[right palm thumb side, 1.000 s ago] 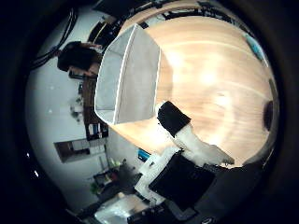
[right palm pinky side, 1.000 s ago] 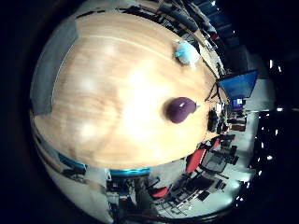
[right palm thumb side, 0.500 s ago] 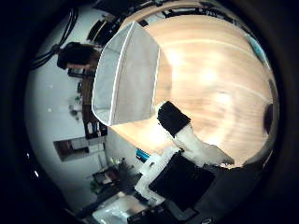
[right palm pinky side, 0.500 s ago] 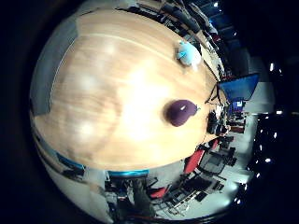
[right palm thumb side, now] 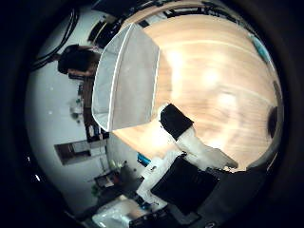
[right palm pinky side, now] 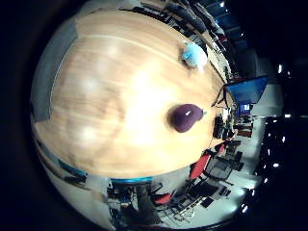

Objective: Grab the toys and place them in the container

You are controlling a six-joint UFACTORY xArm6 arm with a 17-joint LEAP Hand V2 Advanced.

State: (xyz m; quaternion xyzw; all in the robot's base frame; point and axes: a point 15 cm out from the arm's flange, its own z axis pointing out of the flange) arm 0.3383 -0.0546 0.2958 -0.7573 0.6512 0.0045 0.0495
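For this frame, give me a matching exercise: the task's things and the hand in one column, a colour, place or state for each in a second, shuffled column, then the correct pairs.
Column one:
1. purple toy
2. light blue toy
3. container
4. hand

Column two:
A. grey walls with a white rim, nothing visible inside
B. lies on the wooden table, near the edge by the red chairs
C. holds nothing, above the table beside the container
D. lies near the table's far edge, apart from the other toy

Pairs: 1-B, 2-D, 3-A, 4-C
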